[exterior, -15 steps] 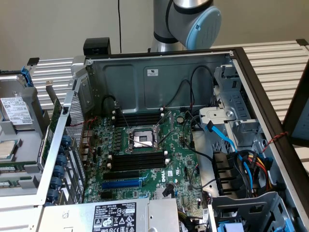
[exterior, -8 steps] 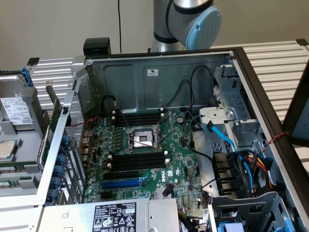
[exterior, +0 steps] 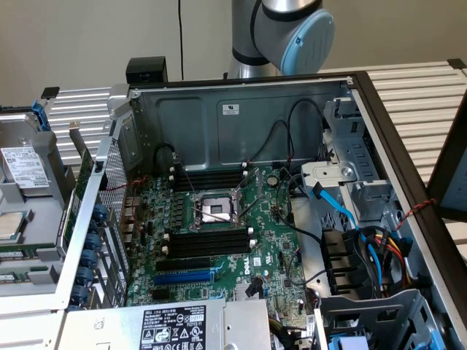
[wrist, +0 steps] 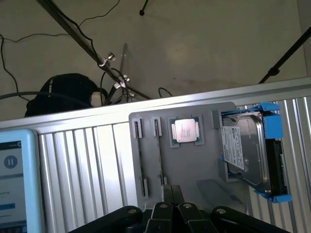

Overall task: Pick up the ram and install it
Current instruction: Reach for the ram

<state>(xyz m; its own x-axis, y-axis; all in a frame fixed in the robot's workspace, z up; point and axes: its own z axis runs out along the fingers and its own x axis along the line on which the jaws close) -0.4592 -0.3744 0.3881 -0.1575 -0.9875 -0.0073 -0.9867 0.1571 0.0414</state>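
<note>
Shows the end effector above a gray tray; cannot tell if parted or together. Finds the ram on edge in the tray, just beyond it, beside a processor.

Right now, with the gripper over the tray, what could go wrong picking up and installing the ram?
The ram looks thin and edge-on in the tray, close beside the CPU; a slightly off descent by the gripper could miss it or strike the CPU. Black cables hang near the memory slots and might snag it going in.
</note>
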